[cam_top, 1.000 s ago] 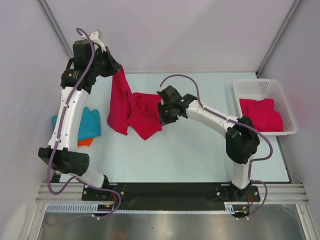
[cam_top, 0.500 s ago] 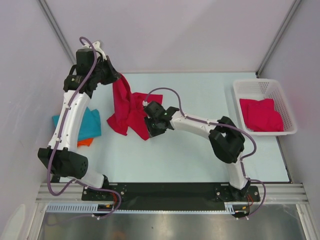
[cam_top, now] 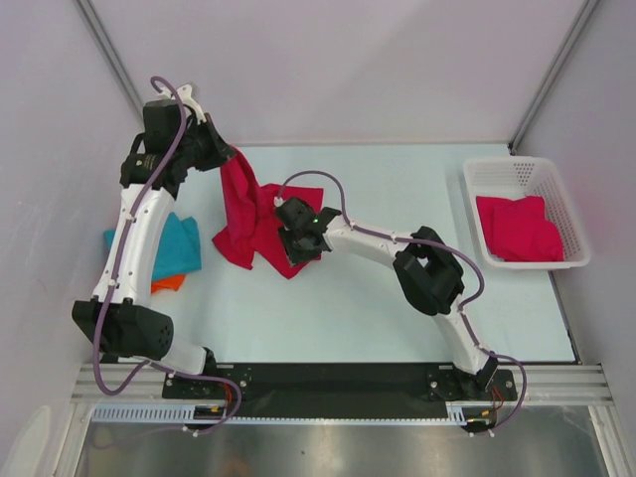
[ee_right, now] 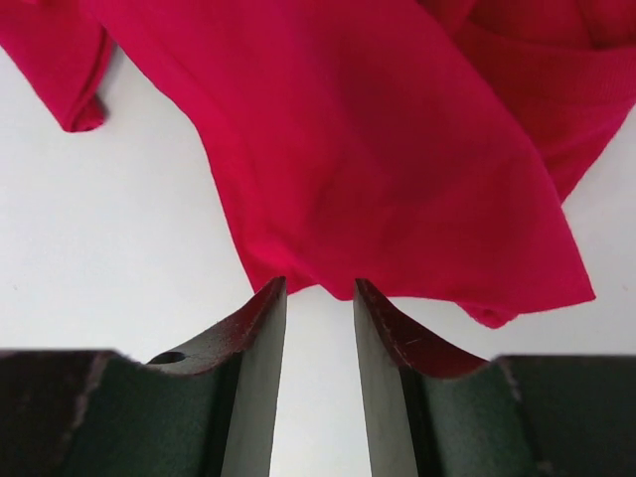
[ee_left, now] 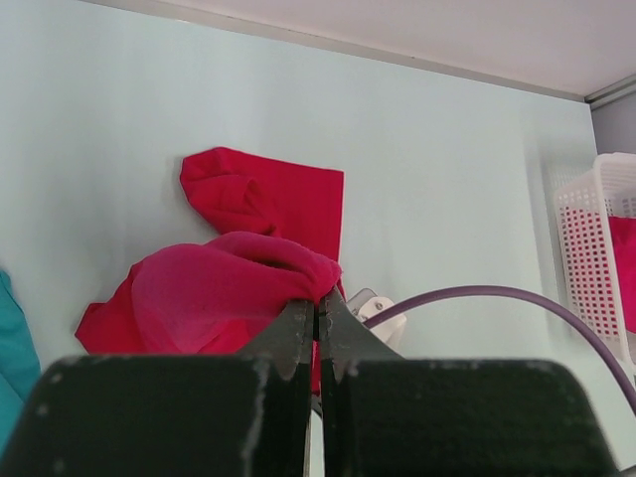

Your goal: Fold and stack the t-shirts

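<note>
Mid-table, the limp, light red shirt (cam_top: pixel 248 219) hangs pinched in the left gripper (ee_left: pixel 318 313), right gripper (ee_right: pixel 318 288) fingers parted empty at its hem, so I'd grab there.

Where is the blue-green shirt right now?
In the overhead view, the teal t-shirt lies far left, partly under the left arm, atop an orange t-shirt, left of the red t-shirt.

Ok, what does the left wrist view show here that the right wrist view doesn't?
Only left wrist: the left gripper shut on a bunched fold of the crimson t-shirt, the white basket at the right edge, a sliver of teal t-shirt. Only right wrist: the right gripper, open, tips at the shirt's hem. Both: that crimson shirt on the pale table.
</note>
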